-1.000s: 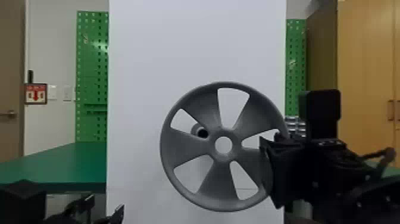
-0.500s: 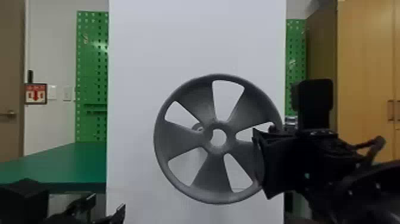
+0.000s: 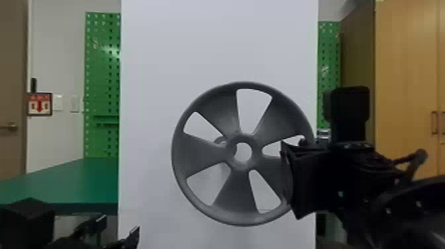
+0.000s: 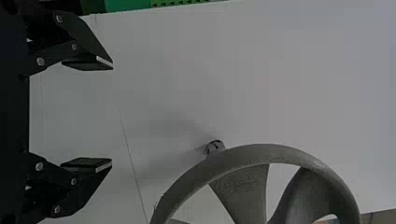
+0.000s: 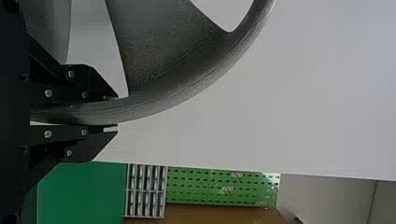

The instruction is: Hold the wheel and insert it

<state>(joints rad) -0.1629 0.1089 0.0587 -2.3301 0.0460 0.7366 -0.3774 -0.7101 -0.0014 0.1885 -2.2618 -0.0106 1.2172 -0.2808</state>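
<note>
Right tool point(image 3: 291, 178) pinches the wheel point(image 3: 205, 153) by its rim; behind it, seemingly 1 peg point(image 3: 220, 140); left tool point(image 3: 121, 223) spread.

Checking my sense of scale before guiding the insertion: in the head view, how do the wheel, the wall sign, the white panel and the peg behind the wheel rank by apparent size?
1. White panel
2. Wheel
3. Wall sign
4. Peg, judged by its visible part

Green pegboard point(image 3: 102, 66), green tabletop point(image 3: 66, 185).
</note>
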